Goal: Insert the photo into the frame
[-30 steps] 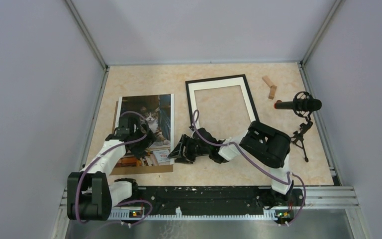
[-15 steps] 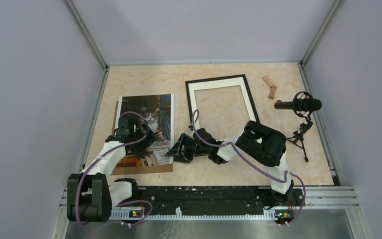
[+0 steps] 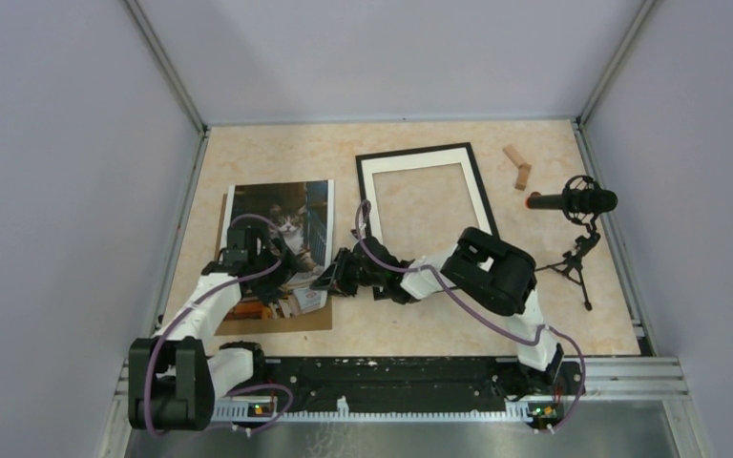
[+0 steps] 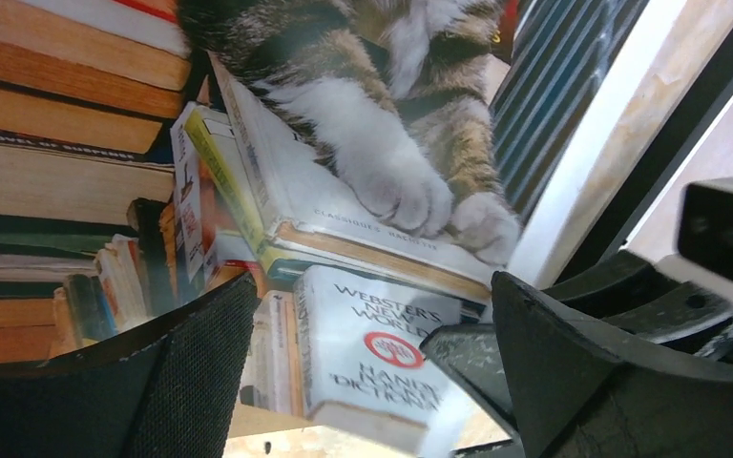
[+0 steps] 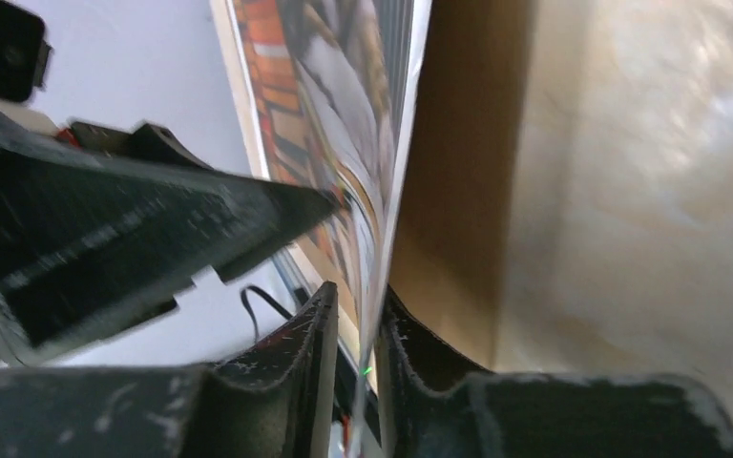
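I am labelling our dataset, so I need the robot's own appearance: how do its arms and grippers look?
The left arm and right arm have white links between bulky black joint housings. A thin purple cable loops along each. The left gripper and right gripper carry matte black, wedge-shaped fingers; one left finger has a woven-textured pad, and the right ones look scratched.

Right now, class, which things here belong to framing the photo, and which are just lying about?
Job: paper cat-and-books photo print; thin black rectangular picture frame; white mat border; brown backing board; right claw, pinching the print.
Lying about: small wooden blocks; black microphone on stand.
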Motion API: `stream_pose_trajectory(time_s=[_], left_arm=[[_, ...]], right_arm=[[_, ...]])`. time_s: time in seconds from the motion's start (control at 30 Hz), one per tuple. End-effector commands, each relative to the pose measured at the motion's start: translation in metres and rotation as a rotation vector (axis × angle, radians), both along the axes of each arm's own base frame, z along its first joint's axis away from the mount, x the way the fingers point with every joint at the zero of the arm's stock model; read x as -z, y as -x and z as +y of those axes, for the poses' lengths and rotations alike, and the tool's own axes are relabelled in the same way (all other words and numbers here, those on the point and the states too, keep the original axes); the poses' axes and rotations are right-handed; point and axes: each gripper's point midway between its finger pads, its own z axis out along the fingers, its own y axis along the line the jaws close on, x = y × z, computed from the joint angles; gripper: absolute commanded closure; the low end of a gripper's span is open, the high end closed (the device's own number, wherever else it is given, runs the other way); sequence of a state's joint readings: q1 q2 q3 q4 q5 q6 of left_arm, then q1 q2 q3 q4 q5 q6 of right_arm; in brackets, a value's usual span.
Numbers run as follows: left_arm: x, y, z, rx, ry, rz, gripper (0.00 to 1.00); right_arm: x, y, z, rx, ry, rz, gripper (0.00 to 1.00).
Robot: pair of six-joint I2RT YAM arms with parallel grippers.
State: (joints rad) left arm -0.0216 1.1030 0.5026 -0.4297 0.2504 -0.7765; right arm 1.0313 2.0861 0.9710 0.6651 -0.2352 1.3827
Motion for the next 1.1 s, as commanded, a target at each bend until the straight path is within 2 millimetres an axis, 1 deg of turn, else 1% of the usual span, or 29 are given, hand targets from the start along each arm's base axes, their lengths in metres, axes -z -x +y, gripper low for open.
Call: stream_pose_trajectory(time_s=[0.0,0.07,0.1,0.13,0.2,0.23,0.3,0.33,0.37,0.4,0.43,0.47,0.53,0.6,0.63,0.67,0.7,0.73,0.77,0.8,0.87,0.93,0.97,1.0,1.03,1.07], left_arm=[[-0.019,-0.005,0.000,0.081,-0.031,-0.061,0.03],[-0.037,-0.015,-0.003,0.121,-0.028,-0.107,0.03],[-0.049,-0.021,-0.005,0.147,-0.029,-0.138,0.02],[-0.061,-0.027,-0.005,0.169,-0.036,-0.170,0.02],[-0.091,-0.040,-0.004,0.204,-0.066,-0.244,0.01],[-0.105,-0.045,-0.003,0.218,-0.086,-0.281,0.01],[-0.131,-0.055,-0.001,0.237,-0.116,-0.345,0.01],[-0.141,-0.058,-0.001,0.250,-0.126,-0.373,0.01],[-0.149,-0.061,-0.001,0.258,-0.132,-0.394,0.01],[-0.156,-0.064,-0.002,0.268,-0.137,-0.413,0.01],[-0.160,-0.066,-0.002,0.275,-0.139,-0.425,0.01],[-0.162,-0.067,-0.004,0.284,-0.139,-0.432,0.01],[-0.163,-0.068,-0.006,0.297,-0.138,-0.441,0.01],[-0.161,-0.069,-0.009,0.311,-0.126,-0.441,0.01],[-0.158,-0.069,-0.012,0.318,-0.116,-0.441,0.01],[-0.153,-0.068,-0.014,0.324,-0.104,-0.434,0.01],[-0.151,-0.068,-0.016,0.331,-0.093,-0.433,0.01],[-0.147,-0.068,-0.018,0.335,-0.081,-0.423,0.01],[-0.144,-0.067,-0.021,0.340,-0.070,-0.418,0.01],[-0.142,-0.067,-0.023,0.344,-0.059,-0.415,0.01],[-0.143,-0.067,-0.027,0.355,-0.046,-0.416,0.01],[-0.146,-0.066,-0.027,0.362,-0.051,-0.420,0.01],[-0.148,-0.066,-0.027,0.363,-0.057,-0.421,0.01],[-0.150,-0.066,-0.025,0.361,-0.068,-0.421,0.01],[-0.152,-0.066,-0.023,0.359,-0.079,-0.424,0.01],[-0.152,-0.067,-0.022,0.356,-0.088,-0.424,0.01]], right_arm=[[-0.014,-0.026,0.018,0.031,0.021,-0.123,0.88],[-0.023,-0.033,0.021,0.022,0.027,-0.151,1.00],[-0.023,-0.035,0.017,0.011,0.069,-0.156,1.00],[-0.031,-0.039,0.013,0.005,0.096,-0.186,1.00],[-0.046,-0.046,-0.004,-0.025,0.169,-0.256,1.00],[-0.055,-0.049,-0.017,-0.049,0.202,-0.291,1.00],[-0.073,-0.056,-0.049,-0.105,0.250,-0.356,1.00],[-0.084,-0.061,-0.069,-0.133,0.273,-0.389,1.00],[-0.088,-0.072,-0.098,-0.154,0.335,-0.419,1.00],[-0.095,-0.077,-0.125,-0.177,0.392,-0.431,1.00],[-0.104,-0.084,-0.152,-0.187,0.447,-0.441,1.00],[-0.111,-0.086,-0.182,-0.206,0.516,-0.436,1.00],[-0.133,-0.094,-0.246,-0.207,0.698,-0.448,1.00],[-0.164,-0.099,-0.311,-0.148,0.930,-0.490,1.00],[-0.185,-0.101,-0.337,-0.105,1.039,-0.529,1.00],[-0.213,-0.100,-0.360,-0.059,1.124,-0.598,1.00],[-0.235,-0.101,-0.373,-0.014,1.173,-0.659,1.00],[-0.255,-0.101,-0.382,0.030,1.199,-0.716,1.00],[-0.277,-0.105,-0.386,0.088,1.198,-0.795,1.00],[-0.295,-0.108,-0.390,0.121,1.201,-0.869,1.00],[-0.331,-0.111,-0.390,0.184,1.199,-0.991,1.00],[-0.359,-0.111,-0.393,0.233,1.272,-1.061,1.00],[-0.367,-0.110,-0.391,0.227,1.306,-1.084,1.00],[-0.367,-0.111,-0.386,0.195,1.341,-1.090,1.00],[-0.363,-0.113,-0.379,0.151,1.372,-1.083,1.00],[-0.354,-0.114,-0.371,0.104,1.414,-1.064,1.00]])
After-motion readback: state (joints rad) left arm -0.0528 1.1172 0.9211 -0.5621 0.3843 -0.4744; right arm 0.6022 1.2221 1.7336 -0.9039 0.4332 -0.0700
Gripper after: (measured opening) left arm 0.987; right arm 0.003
